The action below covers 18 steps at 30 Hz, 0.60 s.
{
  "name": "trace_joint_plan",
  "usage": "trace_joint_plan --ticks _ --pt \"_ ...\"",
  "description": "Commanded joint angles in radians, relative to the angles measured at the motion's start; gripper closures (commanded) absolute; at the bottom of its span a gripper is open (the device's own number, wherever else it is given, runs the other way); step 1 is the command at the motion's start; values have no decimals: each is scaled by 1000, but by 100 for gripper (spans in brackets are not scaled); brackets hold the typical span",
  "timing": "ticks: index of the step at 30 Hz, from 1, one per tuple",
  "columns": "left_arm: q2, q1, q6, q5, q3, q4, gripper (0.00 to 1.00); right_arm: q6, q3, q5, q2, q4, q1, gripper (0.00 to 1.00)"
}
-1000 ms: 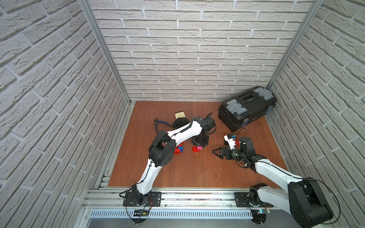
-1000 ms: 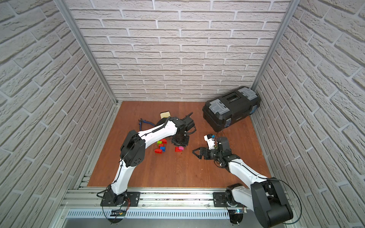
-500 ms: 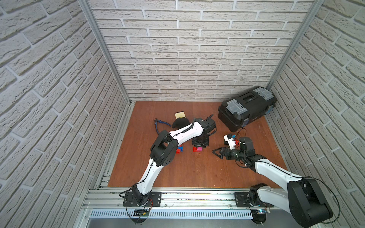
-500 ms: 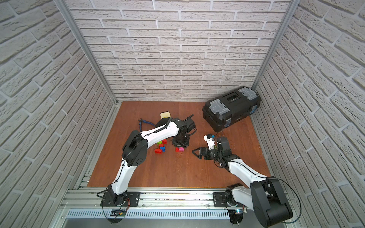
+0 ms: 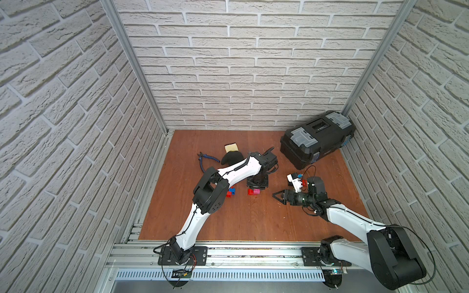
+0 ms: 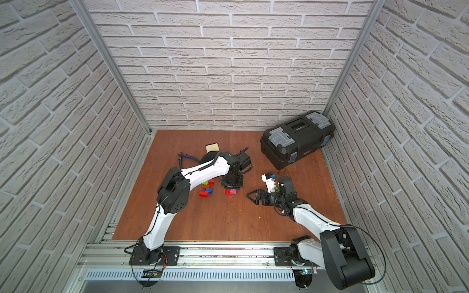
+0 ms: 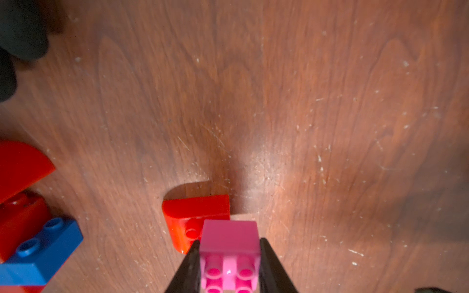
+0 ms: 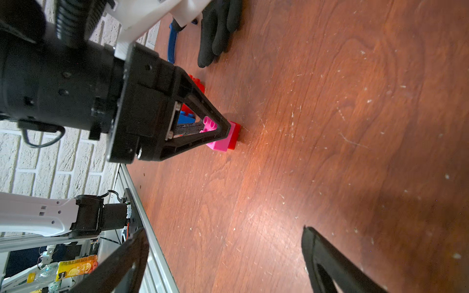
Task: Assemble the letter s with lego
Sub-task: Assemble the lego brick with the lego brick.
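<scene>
Pink brick (image 7: 228,233): on top of a red brick (image 7: 195,213), pinched by the left gripper (image 7: 229,242).
Right gripper (image 8: 223,229): spread wide, empty.
Toolbox (image 5: 317,142): lid down, contents hidden.
Change: both arms seem unmoved since a second ago.
</scene>
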Motion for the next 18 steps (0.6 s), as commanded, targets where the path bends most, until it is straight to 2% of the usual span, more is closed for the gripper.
trace_joint_plan --ticks 1,6,18 --pt "31 7 -37 2 -36 -12 83 14 -13 -22 7 49 -7 5" --pt "32 10 -54 -36 -22 -58 83 24 -14 -35 20 66 -8 6" --pt "54 13 -108 -4 -29 -22 85 55 -25 -63 43 108 -7 7"
